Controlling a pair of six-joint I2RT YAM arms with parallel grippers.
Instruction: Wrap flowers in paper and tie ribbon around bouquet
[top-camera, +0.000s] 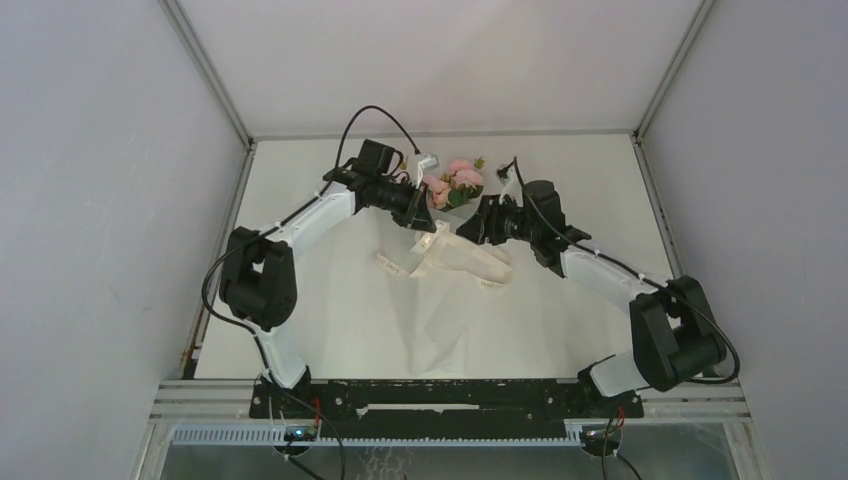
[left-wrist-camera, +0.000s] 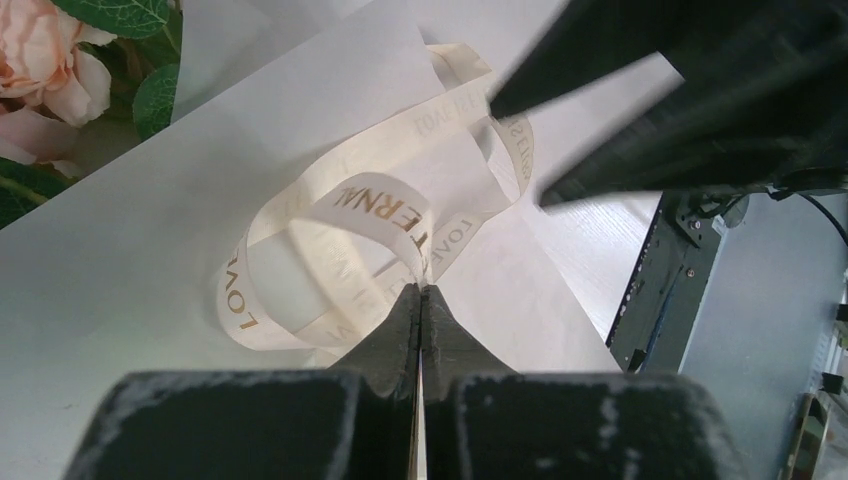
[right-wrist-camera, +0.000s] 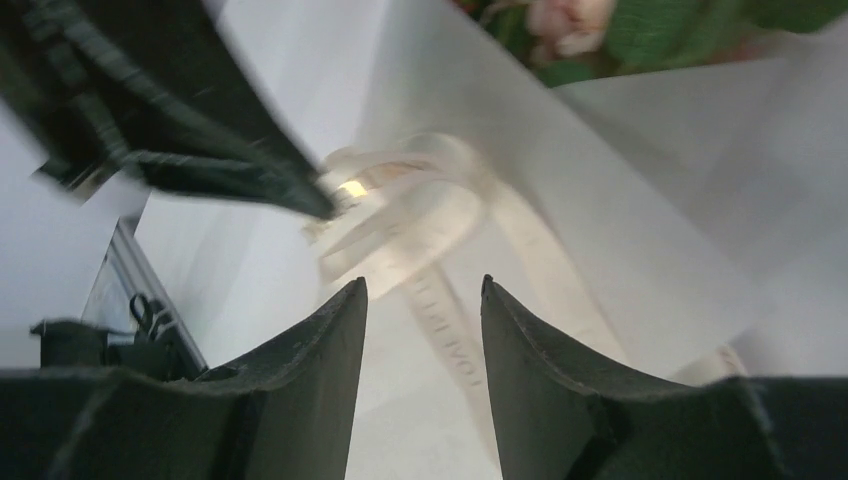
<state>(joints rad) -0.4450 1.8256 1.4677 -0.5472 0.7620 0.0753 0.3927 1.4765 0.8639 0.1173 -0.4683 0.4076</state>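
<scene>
Left jaws: shut tight, tips pressed together. They pinch a bit of the ribbon right at their tips.
Right jaws: part way open, with a clear gap between the two sides. They hold nothing.
Both jaws: close to each other, tips facing. The ribbon loops sit between them.
Ribbon: cream with gold letters. It curls in loops just in front of the left jaws and rests on the paper. One strip runs below the gap of the right jaws and looks free of them.
Paper: a big white sheet under both jaws. It is folded around the stems and spreads out on the bench on the near side of the jaws.
Flowers: pink blooms with green leaves. They lie past the tips of both jaws, on the far side. Neither pair of jaws touches them.
Bouquet: the flowers poke out of the paper just beyond the jaws. The wrapped part lies right below the jaws on the bench.
</scene>
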